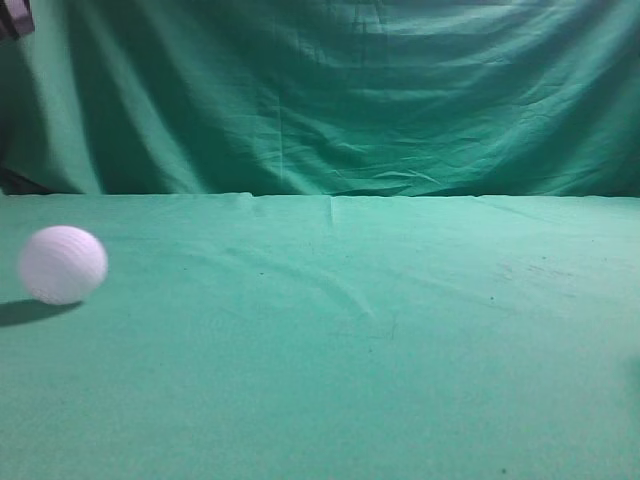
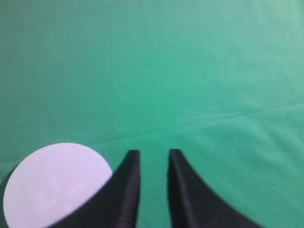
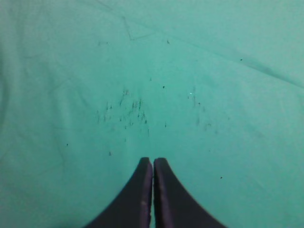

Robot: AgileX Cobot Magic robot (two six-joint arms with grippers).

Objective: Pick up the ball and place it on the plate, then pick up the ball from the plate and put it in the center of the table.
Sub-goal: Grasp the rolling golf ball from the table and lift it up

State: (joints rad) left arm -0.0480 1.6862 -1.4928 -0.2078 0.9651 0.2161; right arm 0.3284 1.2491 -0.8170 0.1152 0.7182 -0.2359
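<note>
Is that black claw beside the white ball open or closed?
Slightly open: the left gripper shows green cloth between its fingertips, and the ball lies outside it.

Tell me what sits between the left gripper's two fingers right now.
Nothing but bare green table cloth: the left wrist view shows the left gripper slightly open with an empty gap, and the ball lies outside, beside its left finger.

High exterior view, wrist views downward, table [image 1: 400, 340]

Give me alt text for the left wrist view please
A white ball sits on green table cloth at lower left, beside and outside the black left gripper, whose two fingers stand slightly apart with only cloth showing between them.
</note>
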